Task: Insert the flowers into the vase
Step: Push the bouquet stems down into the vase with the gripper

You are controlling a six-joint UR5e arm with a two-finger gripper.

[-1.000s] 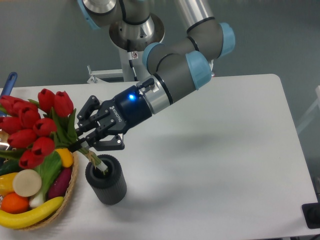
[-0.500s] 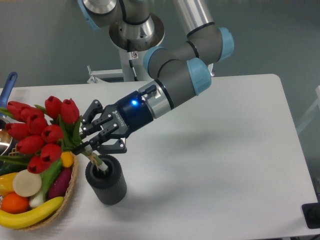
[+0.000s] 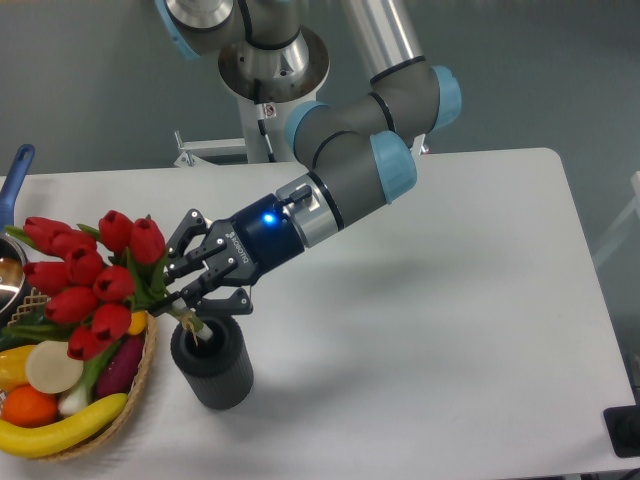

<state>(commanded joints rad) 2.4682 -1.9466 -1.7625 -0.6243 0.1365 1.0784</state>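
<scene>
The flowers (image 3: 92,279) are a bunch of red tulips with green leaves, tilted to the left above the basket. Their stem ends reach into the mouth of the vase (image 3: 212,361), a dark ribbed cylinder standing near the table's front left. My gripper (image 3: 183,297) is shut on the stems just above the vase rim, coming in from the upper right. The lowest part of the stems is visible in the vase mouth.
A woven basket (image 3: 136,381) with a banana, an orange and other fruit and vegetables stands at the front left, touching distance from the vase. A blue-handled pot (image 3: 14,182) is at the left edge. The arm's base stands behind the table.
The gripper has lowered the bunch a little and slightly to the right, with the stem ends staying in the vase mouth. The vase and basket have not moved.
</scene>
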